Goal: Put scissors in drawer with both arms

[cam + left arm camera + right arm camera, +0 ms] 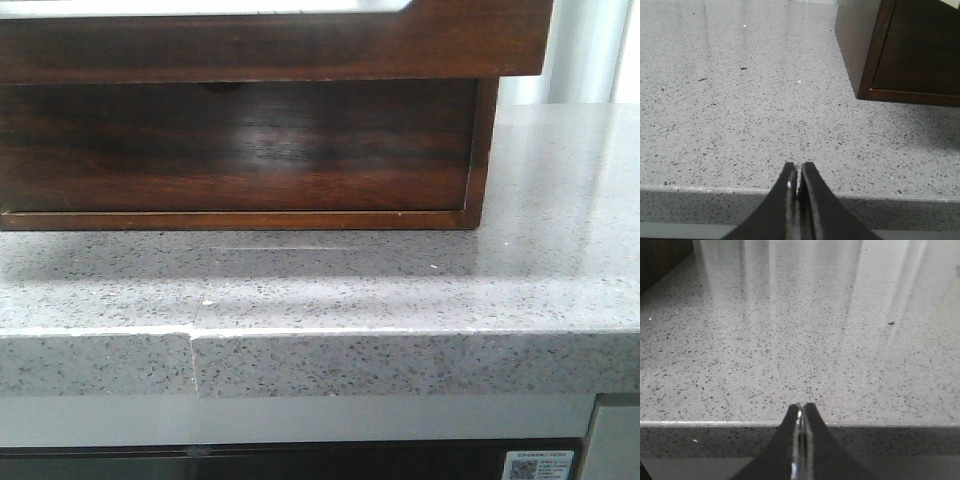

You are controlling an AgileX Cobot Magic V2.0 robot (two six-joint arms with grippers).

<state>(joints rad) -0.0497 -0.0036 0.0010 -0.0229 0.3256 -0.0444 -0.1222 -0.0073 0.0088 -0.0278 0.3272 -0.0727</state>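
The drawer (pixel 300 50) is the upper dark brown one; in the front view it stands pulled out toward me, overhanging the cabinet, with a long broad cutout along its top edge. The scissors are not in any view. Neither gripper shows in the front view. My left gripper (pixel 799 172) is shut and empty, hovering over the front edge of the counter, with the wooden cabinet (pixel 910 50) ahead of it to one side. My right gripper (pixel 802 412) is shut and empty, also at the counter's front edge, with a corner of the cabinet (pixel 660 255) far off.
Below the open drawer is a similar closed drawer (pixel 240 150) with a small half-round notch (pixel 220 87). The cabinet stands on a grey speckled stone counter (pixel 400 290), which has a seam in its front edge (pixel 193 360). A small dark speck (pixel 891 323) lies on the counter.
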